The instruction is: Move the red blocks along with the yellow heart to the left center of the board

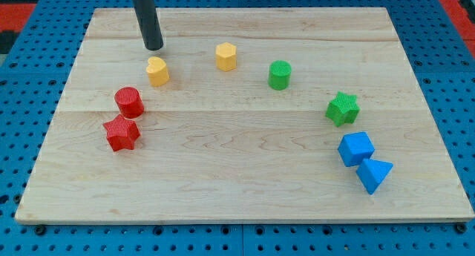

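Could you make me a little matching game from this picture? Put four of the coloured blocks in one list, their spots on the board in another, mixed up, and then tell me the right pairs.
Blocks:
1. yellow heart
2. red star
3. green cylinder
4. blue triangle

Places:
A. farthest toward the view's bottom right, touching the blue cube
B. just below my tip, near the view's top left
C. upper middle, right of the yellow hexagon
D. on the view's left, just under the red cylinder

Pairs: 1-B, 2-D, 3-C, 4-A
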